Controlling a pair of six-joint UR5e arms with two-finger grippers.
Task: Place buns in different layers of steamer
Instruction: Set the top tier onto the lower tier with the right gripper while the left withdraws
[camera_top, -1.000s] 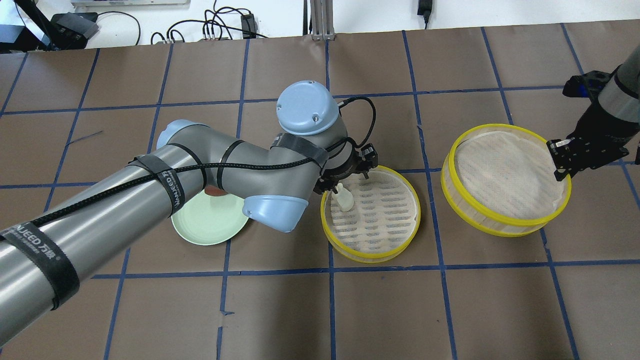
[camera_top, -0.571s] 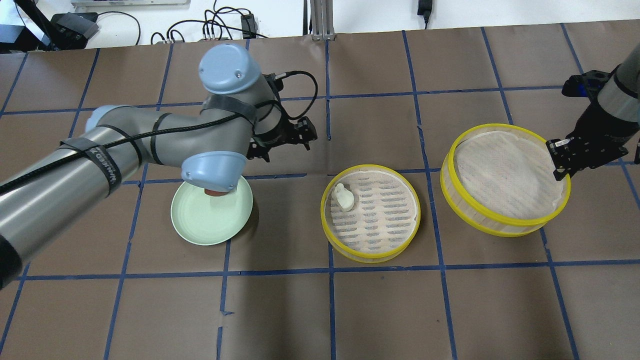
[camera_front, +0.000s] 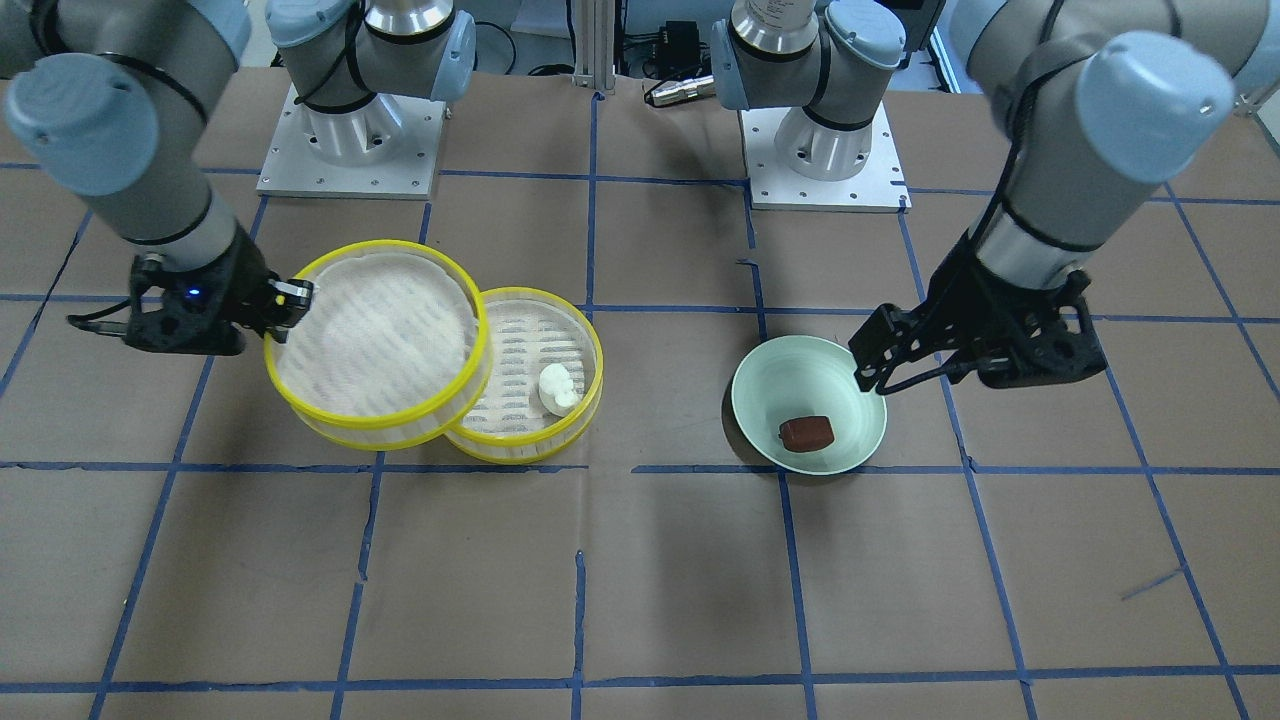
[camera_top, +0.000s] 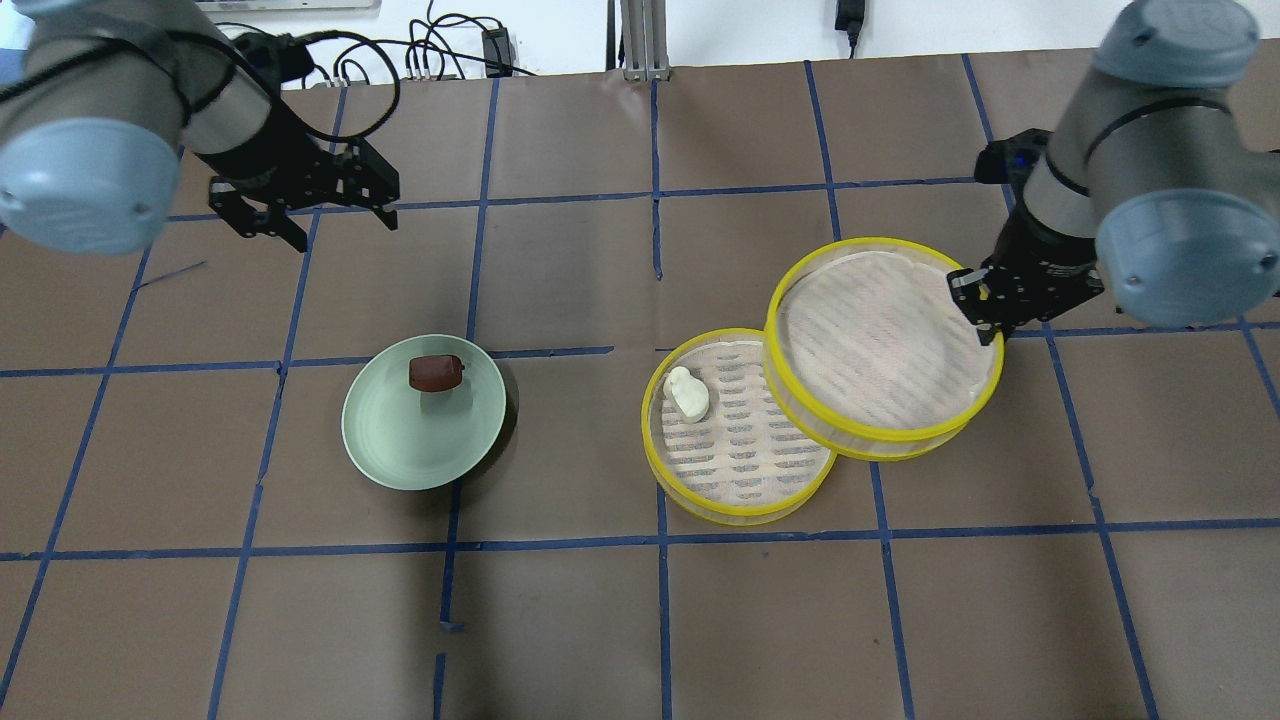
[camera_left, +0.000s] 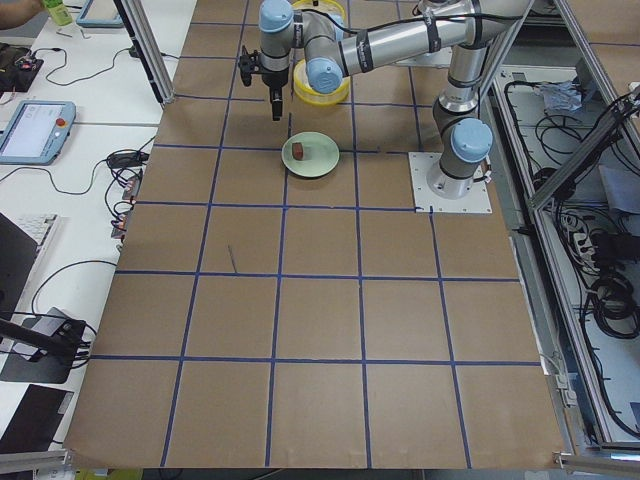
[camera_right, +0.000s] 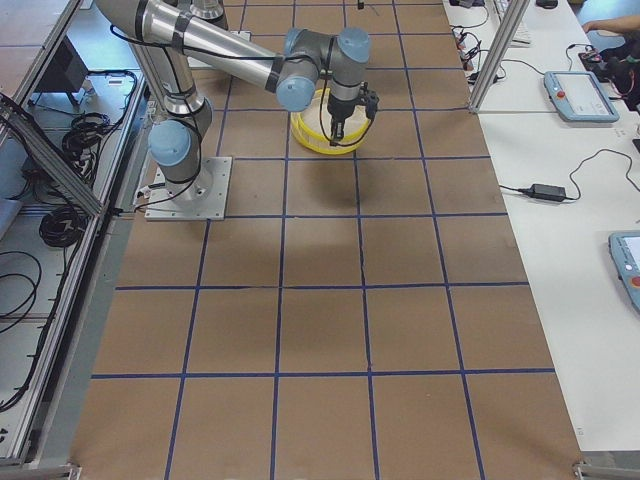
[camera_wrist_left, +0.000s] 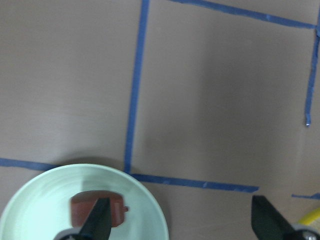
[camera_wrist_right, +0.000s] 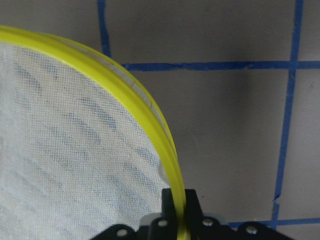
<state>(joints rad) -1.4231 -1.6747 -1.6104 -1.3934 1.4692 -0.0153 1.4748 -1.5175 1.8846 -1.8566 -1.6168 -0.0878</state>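
The white bun (camera_top: 688, 394) lies in the lower steamer tier (camera_top: 740, 455), near its left rim; it also shows in the front view (camera_front: 557, 388). The reddish-brown bun (camera_top: 435, 373) lies on the pale green plate (camera_top: 410, 450), and in the left wrist view (camera_wrist_left: 97, 210). My right gripper (camera_top: 985, 305) is shut on the rim of the empty upper tier (camera_top: 880, 340), which it holds tilted over the lower tier's right part. The right wrist view shows its jaws pinching the yellow rim (camera_wrist_right: 170, 165). My left gripper (camera_top: 343, 228) is open and empty, high up near the plate.
Both arm bases (camera_front: 350, 130) stand at the robot's side of the table. Cables (camera_top: 440, 50) and a metal post (camera_top: 640, 40) lie past the far edge. Blue tape lines grid the brown table cover.
My left arm left the white bun in the lower tier and swung left and away, toward the plate. My right gripper carried the upper tier left until it overlaps the lower tier.
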